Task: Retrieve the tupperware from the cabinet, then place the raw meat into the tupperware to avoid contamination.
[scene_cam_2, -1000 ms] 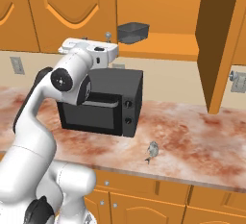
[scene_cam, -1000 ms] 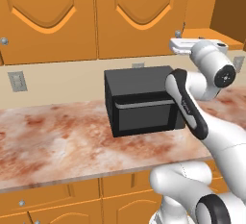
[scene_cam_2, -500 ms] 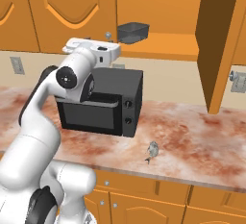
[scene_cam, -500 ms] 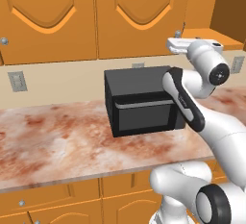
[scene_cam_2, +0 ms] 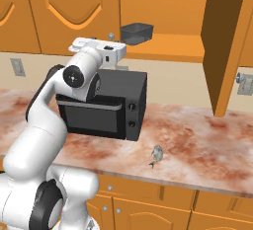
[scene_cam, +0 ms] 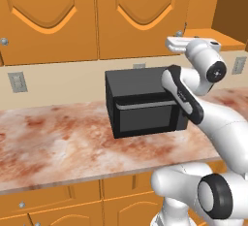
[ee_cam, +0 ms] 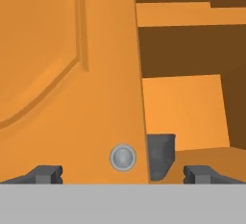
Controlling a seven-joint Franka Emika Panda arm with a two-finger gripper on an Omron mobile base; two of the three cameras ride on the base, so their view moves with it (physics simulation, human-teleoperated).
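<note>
Marbled red-and-white countertop [scene_cam_2: 197, 140] runs the width of the kitchen, with orange drawer fronts [scene_cam_2: 148, 209] below it and the cabinet [scene_cam: 97, 16] mounted on the wall above. One cabinet door [scene_cam_2: 225, 41] on the right stands swung out, exposing the orange shelf [scene_cam_2: 173, 46] inside. The tupperware [scene_cam_2: 137, 32] sits on that shelf at its left end, just behind the edge of the neighbouring closed door; in the hand view it shows as a grey corner [ee_cam: 160, 155] partly hidden by that door, beside a round silver knob [ee_cam: 122, 157].

A black microwave [scene_cam_2: 106, 108] stands on the counter beneath the closed doors. A small pale item [scene_cam_2: 156, 156] lies on the counter in front of the microwave's right side — too small to identify.

The gripper [ee_cam: 122, 174] is raised level with the bottom of the cabinet, above the microwave, facing the closed door's lower corner. Its fingertips [ee_cam: 45, 174] stand wide apart with nothing between them — no contact with the door or the tupperware.
</note>
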